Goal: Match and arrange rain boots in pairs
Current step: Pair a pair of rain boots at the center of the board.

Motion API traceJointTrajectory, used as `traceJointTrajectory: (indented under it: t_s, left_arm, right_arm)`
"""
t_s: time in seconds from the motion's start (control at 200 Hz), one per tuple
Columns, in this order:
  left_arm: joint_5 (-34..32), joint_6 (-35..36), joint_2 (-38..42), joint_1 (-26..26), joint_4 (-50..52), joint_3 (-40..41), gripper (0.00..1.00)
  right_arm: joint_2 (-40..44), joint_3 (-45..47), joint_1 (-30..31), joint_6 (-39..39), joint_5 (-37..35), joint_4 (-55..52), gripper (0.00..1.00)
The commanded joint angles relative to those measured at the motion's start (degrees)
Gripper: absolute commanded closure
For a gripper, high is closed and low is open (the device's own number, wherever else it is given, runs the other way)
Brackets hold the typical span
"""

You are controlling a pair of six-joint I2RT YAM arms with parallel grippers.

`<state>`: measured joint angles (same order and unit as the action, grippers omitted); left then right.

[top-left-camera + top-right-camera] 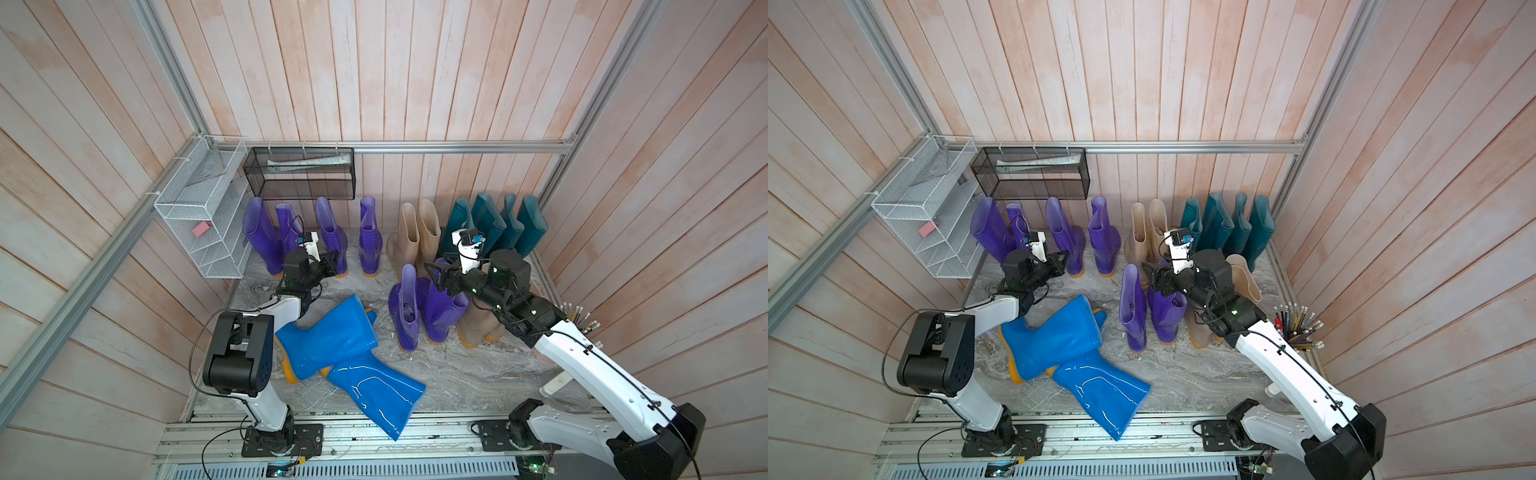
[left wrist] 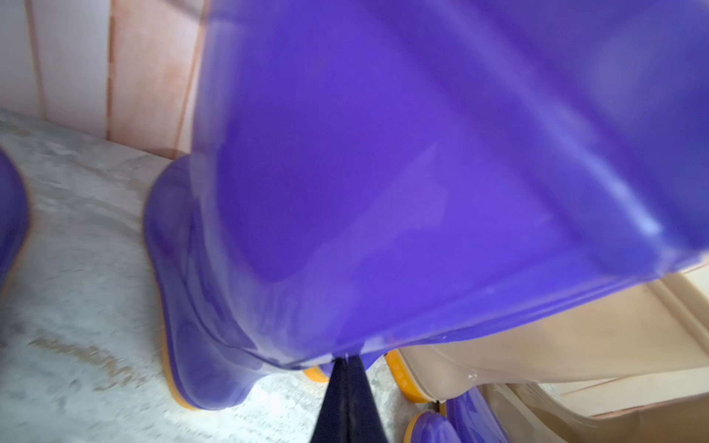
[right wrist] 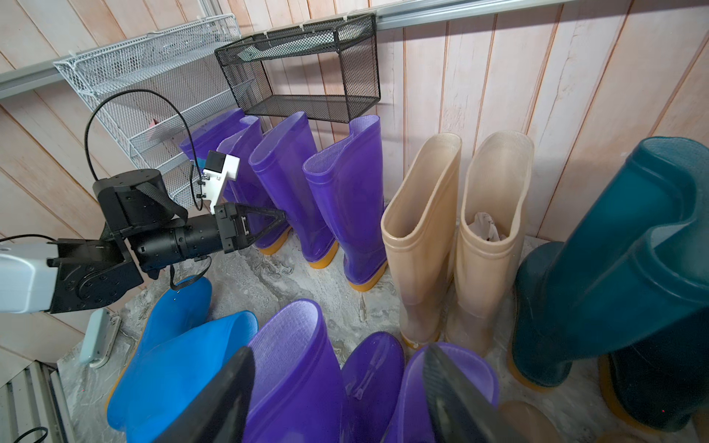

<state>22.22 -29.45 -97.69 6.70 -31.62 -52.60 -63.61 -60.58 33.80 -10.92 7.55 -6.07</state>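
Left wrist view, and it was purple wall to wall: the left gripper (image 2: 347,364) had its fingers clenched flat together, tips right against the shaft of a back-row purple boot (image 2: 383,172). Whether any rubber was nipped between them could not be told. Boots stood close on either side of the tips. Behind those fingers a strip of bare marble floor (image 1: 353,286) lay open, and past it two blue boots (image 1: 332,336) sprawled flat and crossed, one shaft hanging over the floor's front edge.

Over to the right gripper (image 3: 337,351): fingers released and wide apart, clasping nothing, poised above the open tops of a second purple pair (image 3: 295,356). Ahead of those fingers a beige pair (image 3: 422,214) stood at the wall, hardly any floor between; teal boots (image 3: 614,268) crowded in close beside them.

A white wire rack (image 1: 199,208) on the side wall held a pink block (image 1: 202,228). A black mesh basket (image 1: 299,174) hung above the purple row with a pale sheet (image 1: 307,161) on its upper shelf. One beige boot had crumpled paper (image 3: 485,226) stuffed inside. By the right arm, pencils (image 1: 1296,328) bristled.
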Motion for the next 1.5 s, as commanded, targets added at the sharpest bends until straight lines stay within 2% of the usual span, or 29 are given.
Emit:
traceJointTrajectory:
  t_s: [0.0, 0.085, 0.11, 0.145, 0.165, 0.205, 0.245, 0.35, 0.42, 0.48, 0.575, 0.735, 0.82, 0.875, 0.945, 1.0, 1.04, 1.32, 1.495]
  left_arm:
    - [0.4, 0.2, -0.7, 0.6, -2.1, -2.0, 1.0]
    - [-2.4, 1.1, 0.2, 1.4, -1.1, -1.9, 1.0]
    - [-3.6, 1.2, 0.5, 1.6, -0.2, -1.8, 0.88]
    - [-4.4, 1.2, 0.9, 1.8, 0.3, -1.6, 0.58]
    - [-4.8, 1.2, 1.3, 2.1, 0.6, -1.4, 0.46]
    - [-6.3, 1.1, 2.0, 2.4, 1.0, -0.8, 0.31]
    - [-7.7, 1.2, 2.7, 2.8, 0.8, 0.1, 0.21]
    - [-10.2, 1.6, 5.1, 4.4, 0.1, 2.3, 0.08]
    - [-15.7, 2.3, 6.2, 5.5, 0.7, 2.8, 0.0]
    - [-20.7, 2.1, 5.7, 5.6, 1.6, 1.9, 0.0]
    - [-25.1, 1.8, 2.7, 5.6, 2.5, -1.3, 0.0]
    - [-25.9, 5.8, -5.8, 5.5, 1.9, -8.4, 0.0]
    - [-24.0, 8.1, -8.4, 5.2, 0.0, -9.9, 0.1]
    - [-22.0, 9.5, -8.8, 5.0, -2.0, -9.7, 0.27]
    - [-18.9, 10.5, -8.8, 4.8, -4.3, -8.9, 0.58]
    - [-16.3, 10.7, -8.8, 4.5, -5.2, -8.7, 0.85]
    - [-13.8, 11.3, -8.9, 4.1, -5.0, -9.1, 1.0]
    - [-1.2, 15.9, -6.9, 2.6, -6.4, -6.1, 1.0]
    - [3.4, 15.1, -5.8, 0.4, -11.6, -2.4, 1.0]
  right_arm:
    - [0.8, -0.1, -0.3, 0.3, -0.9, -0.2, 0.29]
    - [1.0, -0.2, -0.3, 0.5, -1.1, -0.5, 0.29]
    - [1.0, -0.2, -0.4, 0.5, -1.1, -0.5, 0.29]
    - [1.1, -0.2, -0.3, 0.5, -1.1, -0.5, 0.29]
    - [1.1, -0.2, -0.3, 0.5, -1.1, -0.5, 0.29]
    - [1.1, -0.1, -0.3, 0.6, -1.1, -0.3, 0.29]
    - [1.1, 0.0, -0.4, 0.6, -1.1, -0.2, 0.29]
    - [0.6, 0.1, -0.3, 0.5, -0.7, 0.1, 0.29]
    - [0.3, 0.0, -0.3, 0.5, -0.6, 0.2, 0.29]
    - [0.0, -0.3, -0.3, 0.6, -0.3, 0.2, 0.29]
    - [-0.1, -0.7, -0.3, 0.7, -0.1, 0.2, 0.28]
    - [0.0, -1.6, -0.3, 1.0, -0.3, -0.6, 0.28]
    - [0.7, -1.7, -0.3, 1.2, -0.7, -1.1, 0.28]
    - [1.1, -1.9, -0.4, 1.5, -1.1, -1.8, 0.28]
    - [1.6, -1.7, -0.3, 1.8, -1.9, -2.4, 0.28]
    - [1.9, -1.6, -0.5, 2.0, -2.2, -2.6, 0.28]
    - [2.0, -1.6, -0.5, 1.9, -2.3, -2.7, 0.28]
    - [1.1, -1.7, -0.6, 1.5, -1.5, -2.1, 0.28]
    - [0.6, -1.8, -0.6, 1.2, -1.0, -1.6, 0.28]
